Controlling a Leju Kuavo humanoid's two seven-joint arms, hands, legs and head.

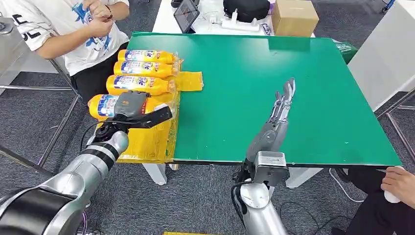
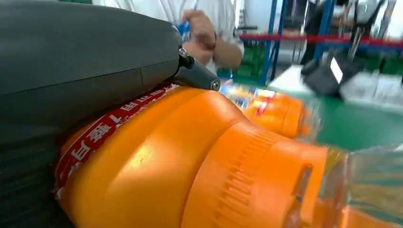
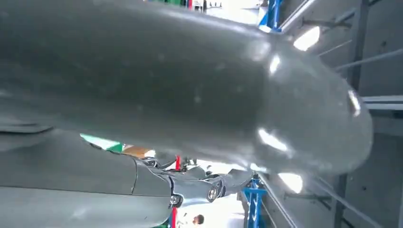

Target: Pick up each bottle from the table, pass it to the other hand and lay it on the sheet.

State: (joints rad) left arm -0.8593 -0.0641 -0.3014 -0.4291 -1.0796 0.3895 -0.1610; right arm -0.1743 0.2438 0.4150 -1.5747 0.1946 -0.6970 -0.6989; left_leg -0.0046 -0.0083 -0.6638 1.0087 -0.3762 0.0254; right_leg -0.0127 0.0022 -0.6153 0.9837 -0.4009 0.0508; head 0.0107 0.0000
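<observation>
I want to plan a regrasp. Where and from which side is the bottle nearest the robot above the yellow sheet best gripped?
Probably around its label-covered middle, coming from above: the nearest bottle is held on its side above the yellow sheet, cap toward the table's centre. The left hand already grips its body. The neighbouring bottle lies parallel, close alongside, leaving little side access.

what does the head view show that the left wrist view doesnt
Head view alone: the whole green table, the yellow sheet with three more bottles lying in a row beyond the held one, the right hand open with fingers straight above the table, and a cardboard box behind.
Left wrist view alone: the red label strip and ribbed orange cap of the held bottle up close.
Both: the left hand gripping the nearest bottle, and a person in a white shirt.
</observation>
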